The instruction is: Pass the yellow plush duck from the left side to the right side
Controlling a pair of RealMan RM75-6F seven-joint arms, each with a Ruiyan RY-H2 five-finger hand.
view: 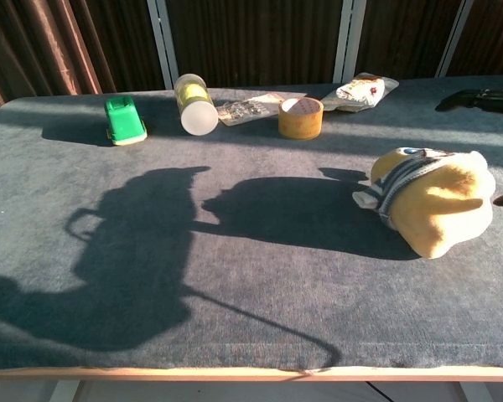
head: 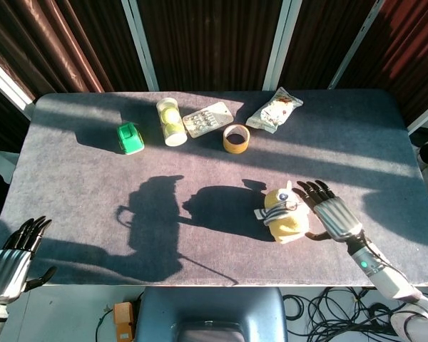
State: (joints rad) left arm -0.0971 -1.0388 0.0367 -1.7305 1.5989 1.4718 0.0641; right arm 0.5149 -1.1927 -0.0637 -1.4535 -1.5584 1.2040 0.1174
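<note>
The yellow plush duck (head: 284,217) with a striped scarf lies on the grey table (head: 71,185), right of centre near the front edge; the chest view shows the duck (view: 432,209) at the right. My right hand (head: 333,214) is just to the right of it, fingers spread and apart from the plush, holding nothing. In the chest view only dark fingertips (view: 465,99) show at the right edge. My left hand (head: 11,256) hangs off the table's front left corner, fingers apart and empty.
Along the back stand a green toy car (head: 130,138), a clear tube of tennis balls (head: 171,121), a blister pack (head: 207,118), a tape roll (head: 236,138) and a snack bag (head: 274,110). A chair back (head: 210,313) sits below the front edge.
</note>
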